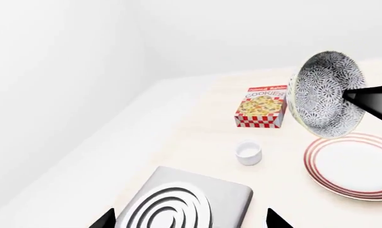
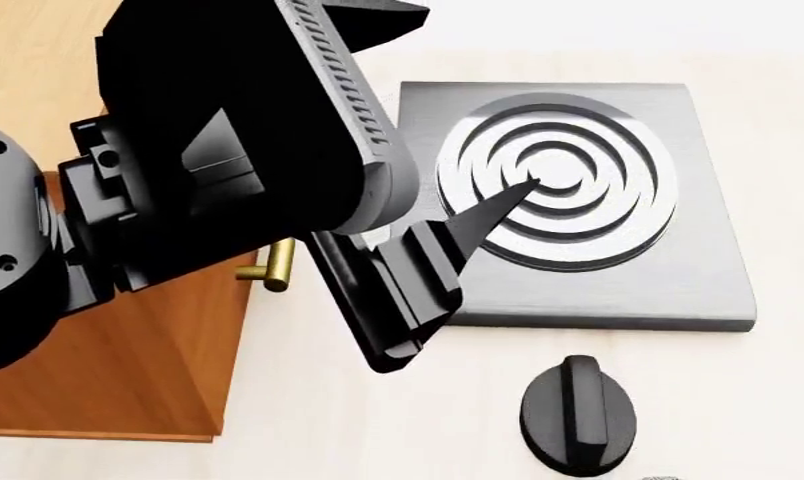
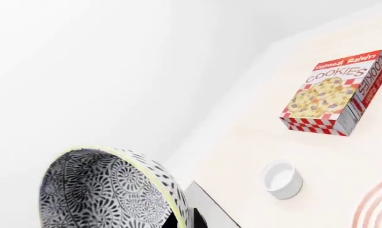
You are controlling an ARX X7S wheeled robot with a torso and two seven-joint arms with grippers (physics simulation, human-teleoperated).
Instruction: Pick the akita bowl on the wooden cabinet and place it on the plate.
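Akita bowl (image 1: 324, 95) is hanging in the air, tipped on its side, its patterned inside facing the left wrist camera, above the far rim of the plate (image 1: 356, 164). A dark finger (image 1: 371, 97) of the right gripper is reaching into its mouth from the side, and the right wrist view is showing the same bowl (image 3: 109, 190) close against the camera with its pale rim over the finger, so the right jaws are closing on the bowl's wall. The bowl is not touching the plate.

Beyond the plate, a small white cup (image 1: 248, 153) is standing on the pale table (image 1: 178, 137); farther beyond the cup, a cookie box (image 1: 262, 107) is lying flat. On the near side of the cup from the plate, a grey hob plate (image 2: 576, 200) with concentric rings is sitting, a black knob (image 2: 578, 412) just beside it.

Left gripper (image 1: 191, 222) is hovering over the hob, its two fingertips spread apart and holding nothing. The wooden cabinet (image 2: 109, 350) with its brass handle (image 2: 275, 268) is showing beside the hob, behind the left arm.
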